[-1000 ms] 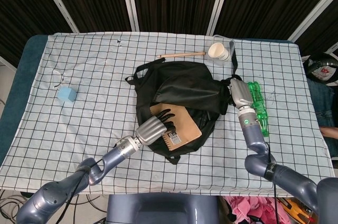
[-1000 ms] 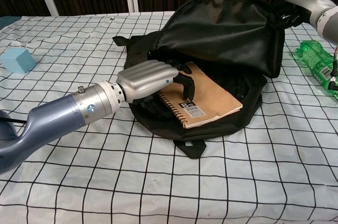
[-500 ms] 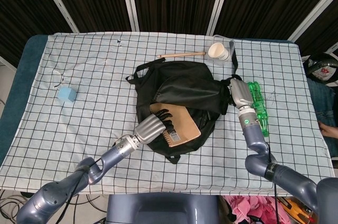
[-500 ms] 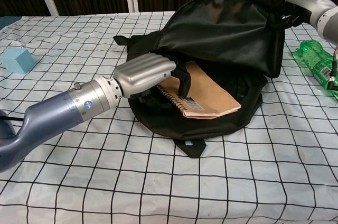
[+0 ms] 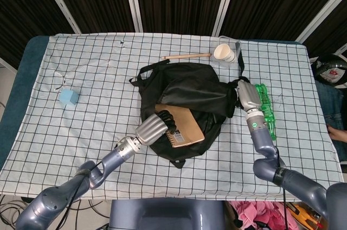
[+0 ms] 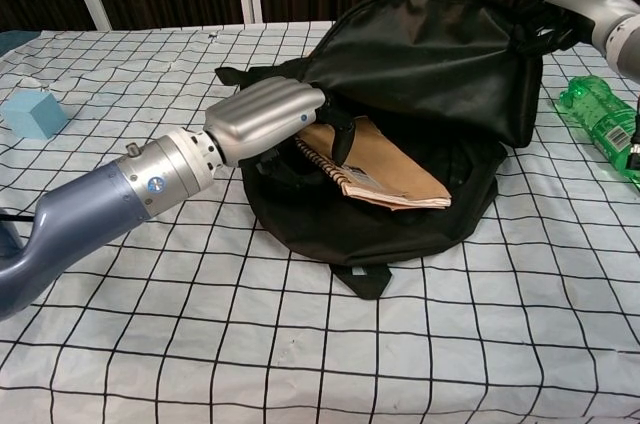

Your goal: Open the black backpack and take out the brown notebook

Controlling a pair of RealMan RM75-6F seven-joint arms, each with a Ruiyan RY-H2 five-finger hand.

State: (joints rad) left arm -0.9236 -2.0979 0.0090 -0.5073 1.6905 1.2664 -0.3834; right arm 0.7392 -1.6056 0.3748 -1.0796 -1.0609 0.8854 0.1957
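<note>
While right hand [image 6: 578,6] holds backpack [image 6: 420,54], left hand [image 6: 265,119] grips notebook [image 6: 385,159].

checked tablecloth [image 5: 97,83], black backpack [image 5: 184,86], blue cube [image 5: 69,97], green bottle [image 5: 265,110], paper cup [image 5: 224,52], wooden stick [image 5: 187,56]

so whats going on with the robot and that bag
The robot is pulling a brown notebook out of an open black backpack on the checked tablecloth. Its left hand grips the notebook's spiral-bound end and has it tilted up, though the far end still lies in the opening. Its right hand holds the backpack's flap up at the far right edge.
</note>
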